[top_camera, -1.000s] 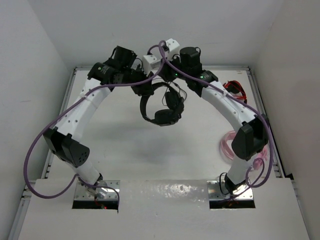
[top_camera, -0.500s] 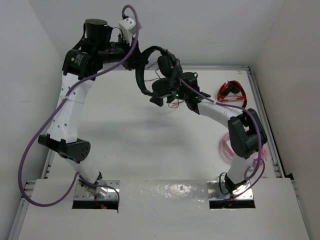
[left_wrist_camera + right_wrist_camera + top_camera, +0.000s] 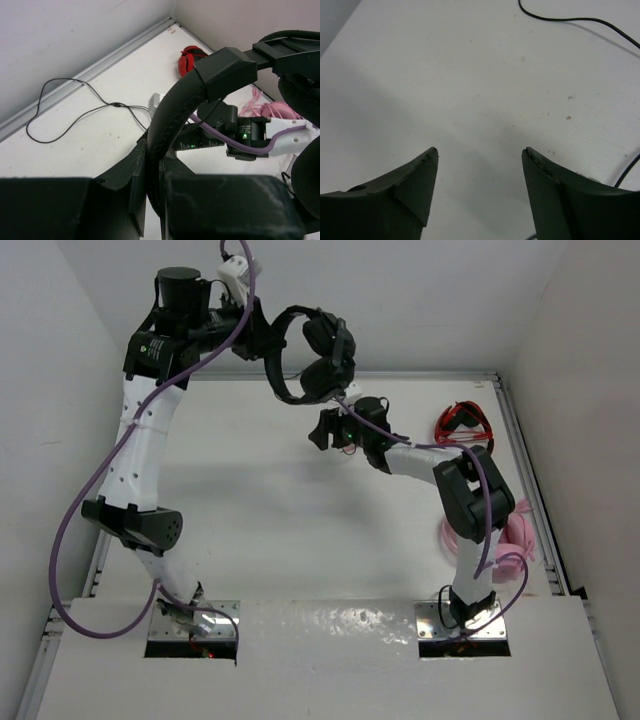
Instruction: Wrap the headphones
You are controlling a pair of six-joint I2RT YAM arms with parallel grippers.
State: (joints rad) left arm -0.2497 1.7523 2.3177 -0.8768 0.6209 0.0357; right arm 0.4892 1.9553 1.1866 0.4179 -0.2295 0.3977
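The left gripper (image 3: 262, 340) is raised high over the far side of the table (image 3: 250, 520). Its jaws are clamped tight on the headband (image 3: 172, 107) of the black headphones (image 3: 300, 352), which hang in the air beside it with the two earcups (image 3: 322, 338) close together. In the left wrist view the band rises out of the narrow gap between the fingers (image 3: 220, 205). The thin black cable (image 3: 85, 97) lies in loose loops on the table near the back wall, and where it joins the headphones is hard to make out. The right gripper (image 3: 322, 430) sits low over the table, below the headphones. Its jaws stand wide apart and hold nothing, with only tabletop showing between them. The red headphones (image 3: 462, 422) lie near the far right corner, and the pink headphones (image 3: 505, 540) lie by the right edge, beside the right arm.
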